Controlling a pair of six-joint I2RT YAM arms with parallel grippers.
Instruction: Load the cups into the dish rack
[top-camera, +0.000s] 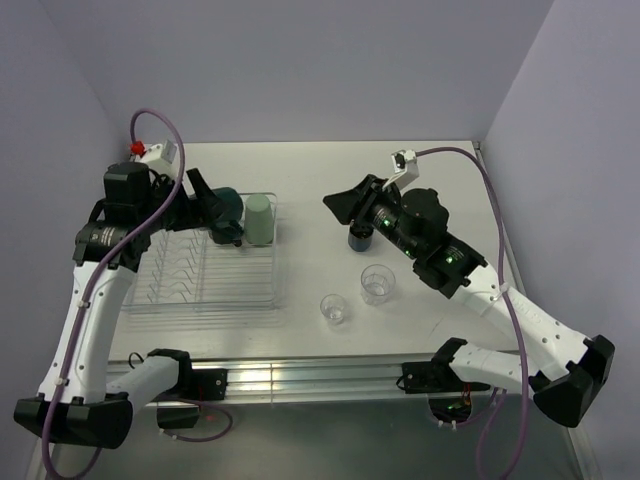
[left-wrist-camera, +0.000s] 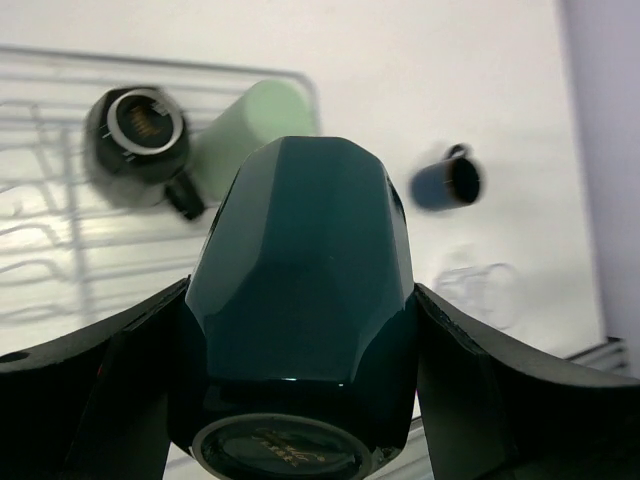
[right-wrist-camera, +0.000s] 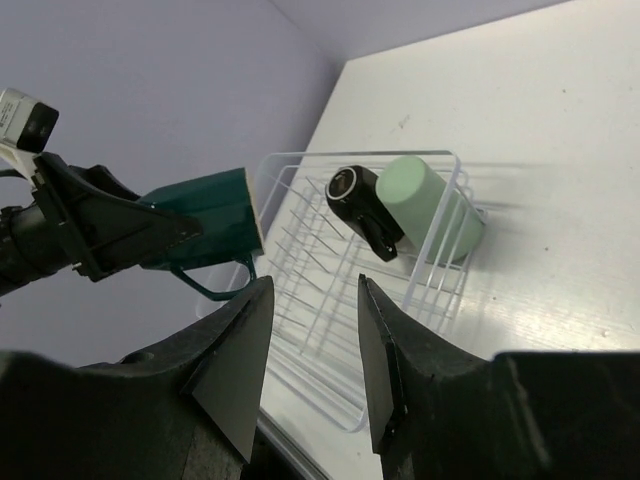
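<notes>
My left gripper is shut on the dark green mug and holds it above the back of the clear dish rack. The mint green tumbler and the black mug lie in the rack's back right corner. My right gripper is open and empty, raised near the navy mug, which stands upright on the table. Two clear tumblers stand upright nearer the front. The right wrist view shows the green mug over the rack.
White walls close in the table at the back and on both sides. A metal rail runs along the near edge. A purple cable loops over the left arm, another trails from the right arm.
</notes>
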